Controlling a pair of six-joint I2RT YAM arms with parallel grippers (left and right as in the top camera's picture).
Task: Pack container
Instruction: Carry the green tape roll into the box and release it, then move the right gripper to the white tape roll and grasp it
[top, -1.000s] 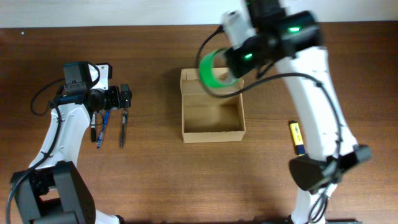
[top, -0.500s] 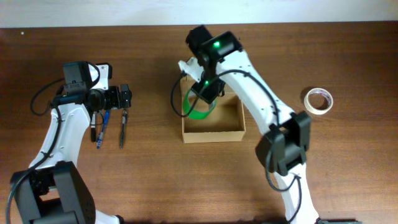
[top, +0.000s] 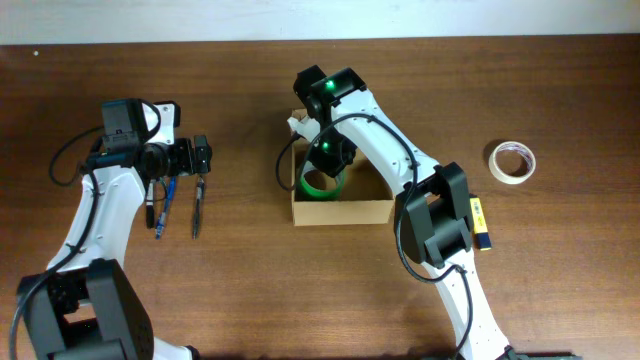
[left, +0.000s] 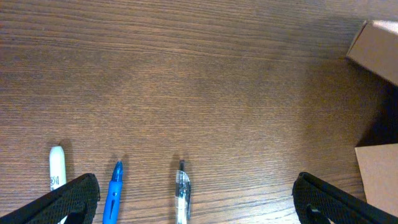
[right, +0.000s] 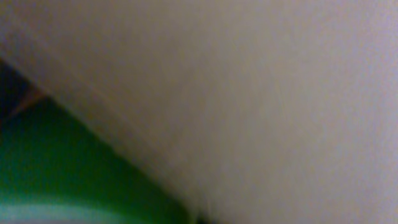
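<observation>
Though the right gripper (top: 326, 157) sits inside the container (top: 345, 212), its hold — green roll (top: 320, 188) beneath — is unclear.

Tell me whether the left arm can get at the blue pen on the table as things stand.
Probably yes. The left gripper hovers open just over the blue plastic pen, nothing covering it. A white marker and a clear pen lie close on either side and could get nudged.

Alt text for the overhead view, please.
The right arm reaches down into an open cardboard box in the middle of a brown table, its gripper at a green tape roll inside. The left gripper hovers over pens at the left; a white tape roll lies at the right.
</observation>
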